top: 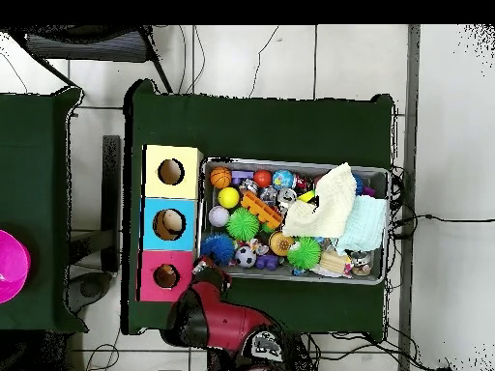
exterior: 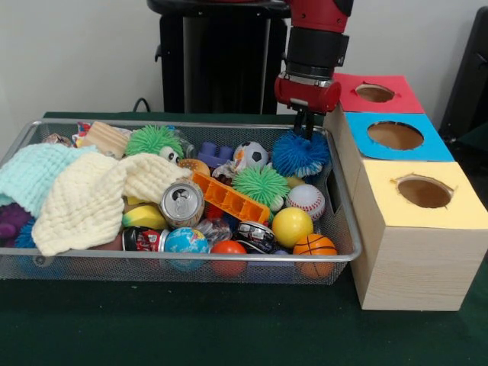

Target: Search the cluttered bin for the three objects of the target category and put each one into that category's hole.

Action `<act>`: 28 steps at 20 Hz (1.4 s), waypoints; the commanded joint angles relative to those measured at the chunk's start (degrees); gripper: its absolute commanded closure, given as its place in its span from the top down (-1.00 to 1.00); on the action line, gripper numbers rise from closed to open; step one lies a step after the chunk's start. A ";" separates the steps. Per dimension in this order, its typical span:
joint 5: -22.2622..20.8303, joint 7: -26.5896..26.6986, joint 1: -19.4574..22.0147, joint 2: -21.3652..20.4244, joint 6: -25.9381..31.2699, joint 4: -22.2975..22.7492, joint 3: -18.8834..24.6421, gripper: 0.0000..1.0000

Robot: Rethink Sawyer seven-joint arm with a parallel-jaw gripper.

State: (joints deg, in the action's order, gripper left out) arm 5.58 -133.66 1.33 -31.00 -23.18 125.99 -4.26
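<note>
The wire mesh bin (exterior: 191, 258) is full of toys; it also shows in the overhead view (top: 290, 162). My gripper (exterior: 307, 131) hangs over the bin's far right corner. Its fingers are close together in the top spikes of a blue spiky ball (exterior: 300, 155), which sits at rim height. The hole (exterior: 374, 93) in the red-topped box is just right of the gripper, and shows in the overhead view (top: 166, 275). In the overhead view the arm (top: 208, 290) covers the gripper, with the blue spiky ball (top: 218, 248) beside it.
Blue-topped (exterior: 395, 135) and yellow-topped (exterior: 424, 191) boxes with holes stand nearer the camera. The bin holds green spiky balls (exterior: 261, 185), a baseball (exterior: 306, 200), a yellow ball (exterior: 292, 226), a basketball (exterior: 314, 245), a can (exterior: 182, 203) and cloths (exterior: 91, 194).
</note>
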 commanded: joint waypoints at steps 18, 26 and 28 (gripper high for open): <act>-18.49 2.29 17.30 -21.38 17.93 -1.81 4.79 -1.00; -24.37 3.57 23.06 -20.81 20.05 -5.98 8.06 -1.00; -25.72 4.53 24.95 -20.67 21.58 -7.18 9.74 -1.00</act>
State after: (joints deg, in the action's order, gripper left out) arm -15.44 -133.66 22.69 -51.48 -8.40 125.75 -2.36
